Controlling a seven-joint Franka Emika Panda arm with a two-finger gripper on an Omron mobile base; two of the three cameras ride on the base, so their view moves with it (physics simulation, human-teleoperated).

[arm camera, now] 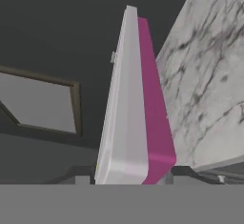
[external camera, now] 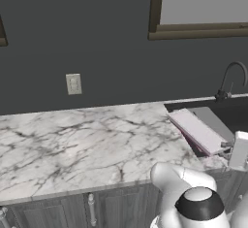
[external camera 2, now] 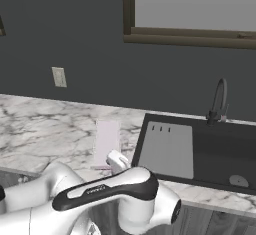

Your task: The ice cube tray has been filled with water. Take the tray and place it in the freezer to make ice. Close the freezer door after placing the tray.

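Over on the left, the marble counter is lying bare under the wall outlet. Moving right, the ice cube tray is hanging just above the counter edge beside the dark sink, pinched at its near end by the gripper, whose jaws are spread wide across that thick end, probably to carry it level.

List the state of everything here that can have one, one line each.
Tray: lifted off the counter, near end gripped.
Gripper: shut on the tray.
Faucet: no water seen running.
Sink: no water seen; grey mat flat inside.
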